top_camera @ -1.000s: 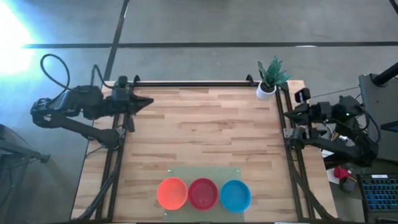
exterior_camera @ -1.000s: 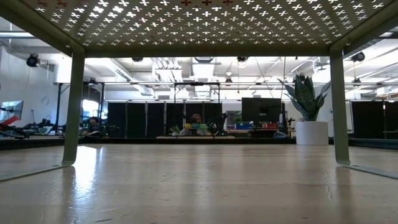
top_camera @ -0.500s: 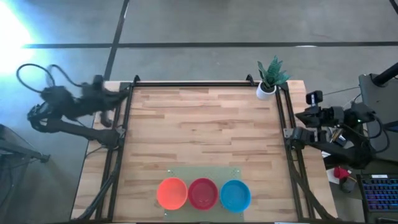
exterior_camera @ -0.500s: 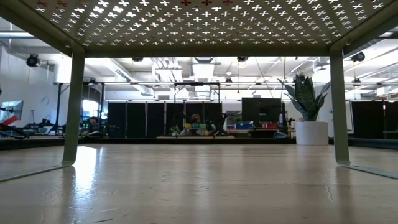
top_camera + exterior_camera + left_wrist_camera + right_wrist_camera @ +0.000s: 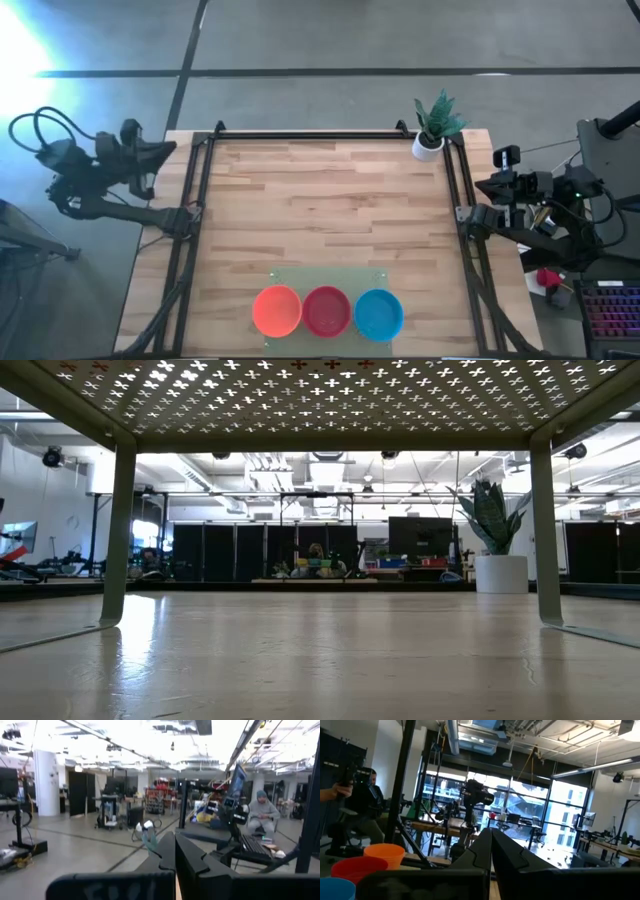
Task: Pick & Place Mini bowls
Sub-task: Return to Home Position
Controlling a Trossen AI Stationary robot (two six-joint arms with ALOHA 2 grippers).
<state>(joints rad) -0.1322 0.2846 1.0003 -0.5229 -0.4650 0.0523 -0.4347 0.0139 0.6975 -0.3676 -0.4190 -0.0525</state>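
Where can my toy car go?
The wooden tabletop is bare from the white plant pot to the green shelf. Only the shelf is crowded: glossy round orange bowl, red bowl, blue bowl. Left arm and right arm wait off the sides.

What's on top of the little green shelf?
An orange bowl, a red bowl and a blue bowl, side by side. Any bowls stacked under them are covered.

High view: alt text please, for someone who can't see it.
An orange bowl, a red bowl and a blue bowl sit in a row on a pale shelf at the lower edge of the wooden table. The left arm and the right arm are folded at its sides.
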